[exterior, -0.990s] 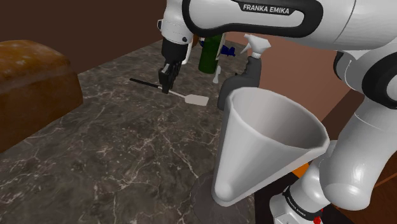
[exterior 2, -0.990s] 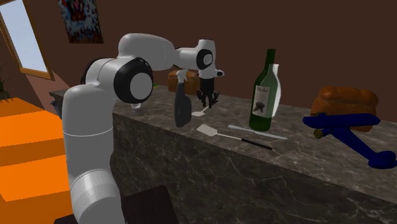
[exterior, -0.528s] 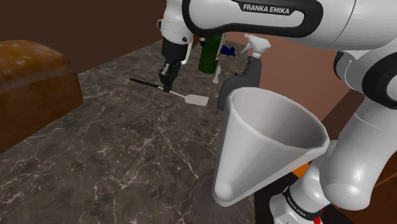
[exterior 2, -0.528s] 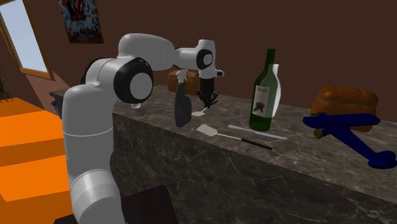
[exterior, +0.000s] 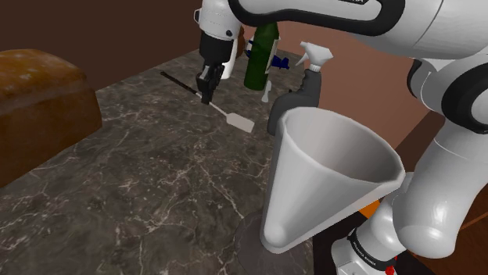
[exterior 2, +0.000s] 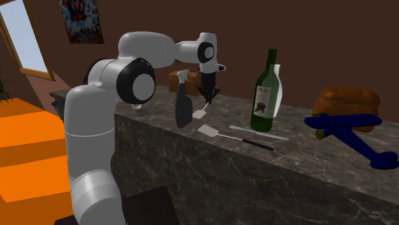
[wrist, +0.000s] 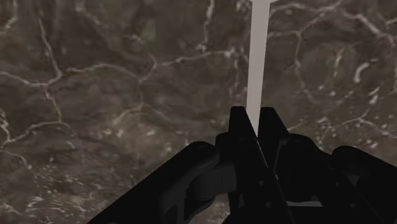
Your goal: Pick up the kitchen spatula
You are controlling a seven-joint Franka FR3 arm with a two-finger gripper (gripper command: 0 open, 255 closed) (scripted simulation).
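The kitchen spatula (exterior: 225, 116) has a thin black handle and a white blade. It hangs tilted over the dark marble counter (exterior: 141, 180), handle end high and blade end low near the surface. My black gripper (exterior: 206, 92) is shut on its shaft. From the second exterior view the gripper (exterior 2: 206, 98) points down with the spatula's white blade (exterior 2: 201, 114) just below it, beside the spray bottle. In the wrist view the pale shaft (wrist: 257, 63) runs out from between the closed fingers (wrist: 239, 130), with marble beneath.
A dark spray bottle (exterior: 306, 84), a green wine bottle (exterior: 258, 62) and a big white funnel-shaped vessel (exterior: 328, 180) stand along the shoulder view's right. A bread loaf (exterior: 39, 101) sits at its left. Another spatula (exterior 2: 210, 132), a white utensil (exterior 2: 259, 133) and a blue toy plane (exterior 2: 348, 128) lie further along.
The gripper closed on the spatula's shaft and rose. The handle end has swung upward off the counter, while the blade end has stayed low.
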